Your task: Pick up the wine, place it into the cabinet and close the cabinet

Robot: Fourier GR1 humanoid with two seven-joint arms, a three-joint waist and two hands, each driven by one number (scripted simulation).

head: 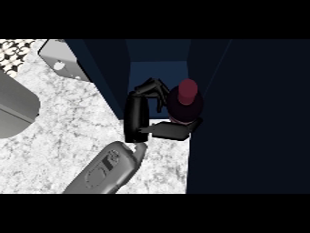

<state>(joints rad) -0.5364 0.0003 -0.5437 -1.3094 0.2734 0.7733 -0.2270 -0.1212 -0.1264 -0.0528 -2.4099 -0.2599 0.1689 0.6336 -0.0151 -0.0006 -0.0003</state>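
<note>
The wine bottle point(186, 103) is dark with a red cap and stands upright at the mouth of the dark blue cabinet point(158, 68). My left hand point(136, 113) is shut on it from the left: fingers curl round its far side and the thumb point(172, 131) wraps its near side. The hand hides the bottle's base, so I cannot tell whether it rests on the cabinet floor. The grey left forearm point(107, 169) comes up from the lower edge. My right hand is out of view.
The open cabinet door point(258, 118) is a wide dark panel filling the right side. A large grey rounded shape point(3, 104) lies at the left edge. A grey metal piece point(61, 58) sits at the back of the speckled counter point(57, 141).
</note>
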